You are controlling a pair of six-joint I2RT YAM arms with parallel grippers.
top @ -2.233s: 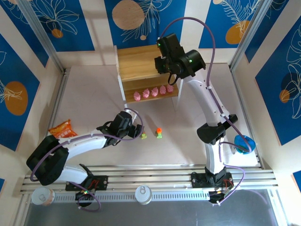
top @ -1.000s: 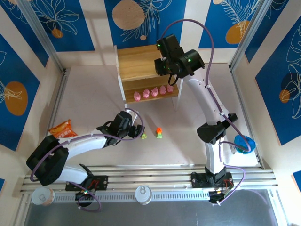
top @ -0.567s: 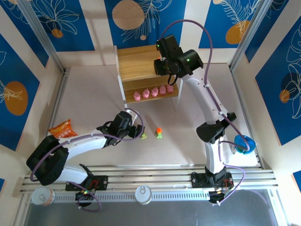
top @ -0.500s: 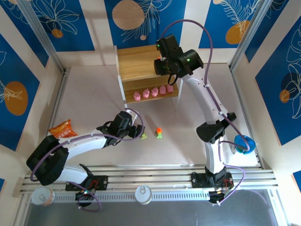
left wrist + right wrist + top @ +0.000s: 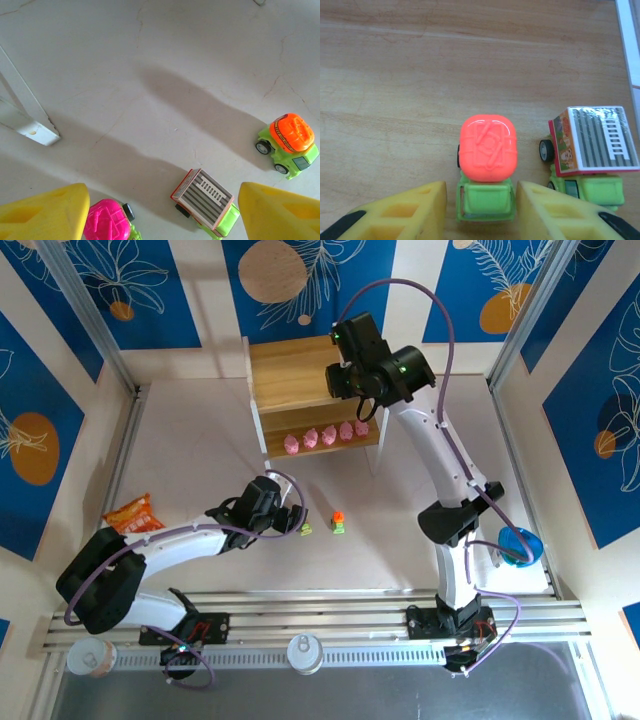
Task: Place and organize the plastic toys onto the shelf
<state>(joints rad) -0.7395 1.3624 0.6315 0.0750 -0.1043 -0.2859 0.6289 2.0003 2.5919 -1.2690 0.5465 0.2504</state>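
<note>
R hand point(image 5: 481, 196) apart, straddling orange car point(image 5: 487, 147) on shelf point(image 5: 395, 75) top by grey car point(image 5: 595, 145) | L hand point(image 5: 165, 210) apart over pink car point(image 5: 106, 220) on desk point(image 5: 150, 75) | risk: my finger snags orange car lifting off, knocks grey one.

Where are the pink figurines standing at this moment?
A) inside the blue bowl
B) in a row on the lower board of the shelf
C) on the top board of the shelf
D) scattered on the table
B: the top view shows the pink figurines lined up side by side along the front of the lower board of the shelf.
</note>
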